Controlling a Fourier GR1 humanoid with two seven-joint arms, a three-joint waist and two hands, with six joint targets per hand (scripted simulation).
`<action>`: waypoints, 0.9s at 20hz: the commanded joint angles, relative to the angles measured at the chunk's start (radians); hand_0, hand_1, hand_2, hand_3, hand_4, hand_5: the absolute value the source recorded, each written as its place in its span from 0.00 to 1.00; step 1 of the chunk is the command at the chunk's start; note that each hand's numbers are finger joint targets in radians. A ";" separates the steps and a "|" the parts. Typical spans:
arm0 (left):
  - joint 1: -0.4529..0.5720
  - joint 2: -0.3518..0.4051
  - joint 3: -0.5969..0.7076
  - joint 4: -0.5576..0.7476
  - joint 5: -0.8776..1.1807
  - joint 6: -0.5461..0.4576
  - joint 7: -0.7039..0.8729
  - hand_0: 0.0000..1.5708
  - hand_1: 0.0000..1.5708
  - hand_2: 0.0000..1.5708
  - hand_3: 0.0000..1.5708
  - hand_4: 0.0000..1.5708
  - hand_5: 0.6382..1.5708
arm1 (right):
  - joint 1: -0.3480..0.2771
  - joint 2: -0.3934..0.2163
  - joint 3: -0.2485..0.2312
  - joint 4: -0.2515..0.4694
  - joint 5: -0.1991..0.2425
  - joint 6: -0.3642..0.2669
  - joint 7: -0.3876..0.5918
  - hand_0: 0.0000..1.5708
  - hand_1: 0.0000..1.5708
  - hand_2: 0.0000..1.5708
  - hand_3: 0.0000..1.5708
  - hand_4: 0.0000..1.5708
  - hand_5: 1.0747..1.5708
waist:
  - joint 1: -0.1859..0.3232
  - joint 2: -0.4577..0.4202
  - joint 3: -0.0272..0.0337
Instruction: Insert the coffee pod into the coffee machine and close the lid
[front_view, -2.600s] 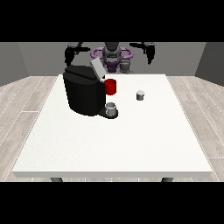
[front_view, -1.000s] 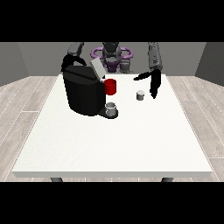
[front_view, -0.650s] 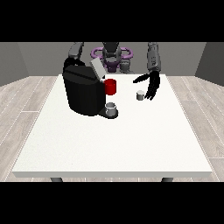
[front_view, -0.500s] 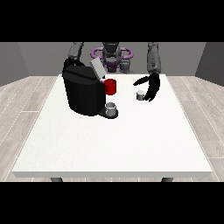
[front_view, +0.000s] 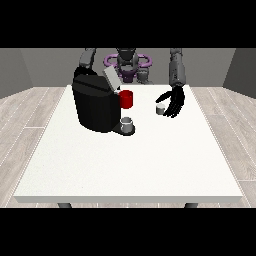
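A small grey coffee pod (front_view: 160, 108) stands on the white table (front_view: 130, 160), right of the black coffee machine (front_view: 95, 102). The machine's grey lid (front_view: 111, 78) is tilted up and open. The hand at the view's right (front_view: 174, 102) hangs just beside the pod with its fingers relaxed and spread, the thumb reaching towards the pod without closing on it. The arm at the view's left (front_view: 88, 58) goes down behind the machine, and its hand is hidden.
A red pod holder juts from the machine's right side. A grey cup (front_view: 127, 123) sits on the machine's drip base. The table's near edge runs across the bottom.
The hand at the view's right has come down from beside the robot's shoulder and moved forward over the table until it is next to the pod. The machine and cup have not moved.
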 joint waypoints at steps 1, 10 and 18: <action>-0.017 -0.019 0.001 0.058 -0.046 0.079 -0.050 0.44 0.44 0.53 0.38 0.00 1.00 | 0.006 0.011 0.020 -0.009 0.020 -0.018 -0.003 0.00 0.00 0.00 0.00 0.33 1.00 | -0.011 0.010 -0.0001; -0.090 0.010 0.012 0.105 -0.113 0.165 -0.069 0.62 0.62 0.69 0.55 0.21 1.00 | -0.055 0.007 -0.008 -0.011 -0.014 -0.007 0.024 0.00 0.00 0.00 0.00 0.31 1.00 | -0.026 0.036 -0.0002; -0.085 0.005 -0.005 0.155 -0.160 0.155 -0.089 0.78 0.78 0.86 0.83 0.30 1.00 | -0.031 -0.042 -0.034 -0.017 -0.048 0.045 0.048 0.00 0.00 0.00 0.00 0.27 1.00 | -0.029 -0.005 -0.0002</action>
